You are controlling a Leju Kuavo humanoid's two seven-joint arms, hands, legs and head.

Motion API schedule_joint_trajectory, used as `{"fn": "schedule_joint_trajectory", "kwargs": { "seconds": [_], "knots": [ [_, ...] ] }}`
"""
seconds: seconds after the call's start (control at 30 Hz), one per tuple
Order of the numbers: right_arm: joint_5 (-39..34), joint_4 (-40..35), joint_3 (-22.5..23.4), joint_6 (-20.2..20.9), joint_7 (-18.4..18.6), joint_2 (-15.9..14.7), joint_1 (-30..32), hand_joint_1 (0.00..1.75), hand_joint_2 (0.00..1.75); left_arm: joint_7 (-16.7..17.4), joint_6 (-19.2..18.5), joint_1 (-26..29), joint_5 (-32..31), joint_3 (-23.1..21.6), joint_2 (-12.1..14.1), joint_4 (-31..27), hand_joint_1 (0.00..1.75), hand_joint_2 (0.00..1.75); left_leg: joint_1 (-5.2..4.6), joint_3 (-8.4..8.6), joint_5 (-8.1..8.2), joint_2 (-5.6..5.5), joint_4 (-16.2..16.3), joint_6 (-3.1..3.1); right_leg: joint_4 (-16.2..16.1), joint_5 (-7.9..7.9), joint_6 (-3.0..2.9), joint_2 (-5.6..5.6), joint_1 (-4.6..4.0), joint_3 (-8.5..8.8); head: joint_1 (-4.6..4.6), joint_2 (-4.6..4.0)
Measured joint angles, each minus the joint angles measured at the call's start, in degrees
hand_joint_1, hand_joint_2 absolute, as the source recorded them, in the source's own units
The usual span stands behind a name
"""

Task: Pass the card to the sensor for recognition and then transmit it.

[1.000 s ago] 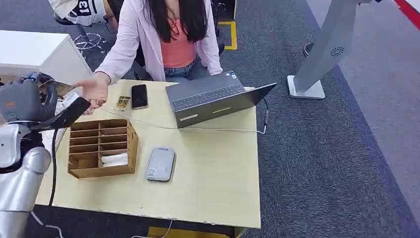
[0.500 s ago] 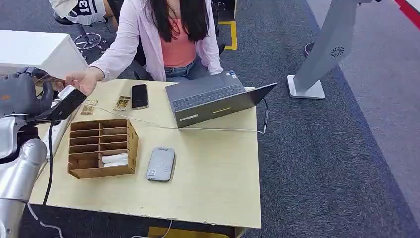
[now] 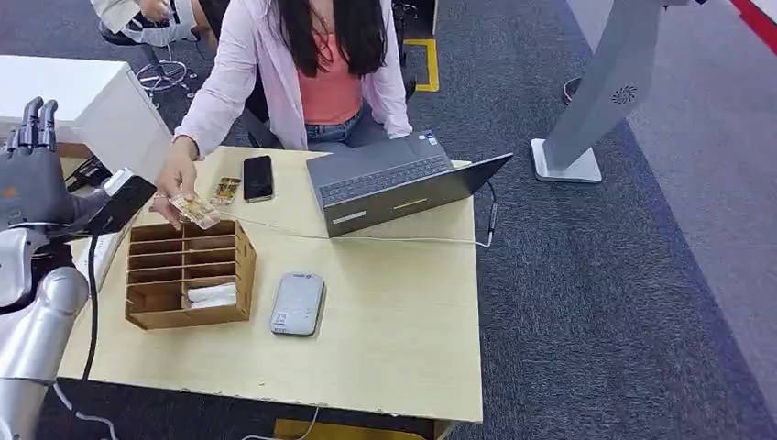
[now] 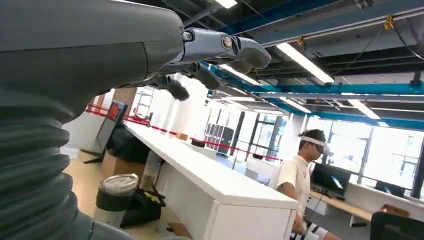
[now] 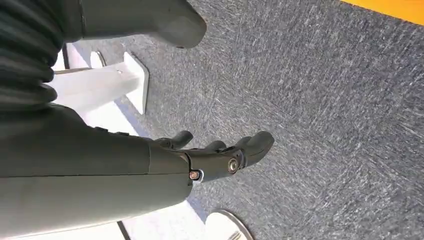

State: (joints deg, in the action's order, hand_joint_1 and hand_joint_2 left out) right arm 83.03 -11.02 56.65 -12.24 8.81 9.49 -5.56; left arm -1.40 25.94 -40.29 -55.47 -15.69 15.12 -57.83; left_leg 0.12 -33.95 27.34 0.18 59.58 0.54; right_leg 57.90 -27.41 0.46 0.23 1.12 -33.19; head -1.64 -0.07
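Left hand (image 3: 32,174) open, raised beside table edge (image 3: 110,266); person's hand (image 3: 174,188) holds card (image 3: 195,211).

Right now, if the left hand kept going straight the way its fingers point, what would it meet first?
Probably nothing close. The left hand is raised with fingers pointing up, and in its wrist view the fingers aim into open room toward the ceiling. The way looks free, though depth is hard to judge.

The left arm (image 3: 37,339) is clad in silver casing, with a black cable (image 3: 93,302) routed along it. The left hand (image 3: 32,179) is finished in grey with darker fingers (image 3: 35,117). On the right hand (image 5: 150,165), a ribbed cover and bright screws (image 5: 232,165) are seen.
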Motion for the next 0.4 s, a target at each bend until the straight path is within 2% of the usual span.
{"fn": "schedule_joint_trajectory", "kwargs": {
  "seconds": [0.23,0.33,0.4],
  "knots": [
    [0.0,0.0,0.0,0.0,0.0,0.0,0.0,0.0,1.75,-0.2,0.1,1.7,0.4,0.2,0.8,-2.5,0.0,1.75,0.0,0.0,0.0,-0.01,0.0,0.0,0.0,0.0,0.01,-0.01,0.0,0.02,0.0,0.0],
    [-0.5,0.0,0.0,-0.2,0.1,0.0,0.0,0.0,1.75,-3.0,1.9,5.1,3.6,1.2,1.5,-6.2,0.0,1.75,-0.01,0.0,0.01,0.11,0.0,0.0,0.0,0.0,0.01,0.1,0.01,0.06,-0.02,0.0],
    [-1.0,0.0,0.1,-0.3,0.3,0.0,0.0,0.0,1.75,-5.4,4.1,10.4,7.0,2.8,2.2,-12.1,0.0,1.75,-0.03,0.06,0.07,0.22,0.0,-0.04,0.0,-0.02,0.01,0.26,0.03,0.02,0.0,0.0]
  ]
}}
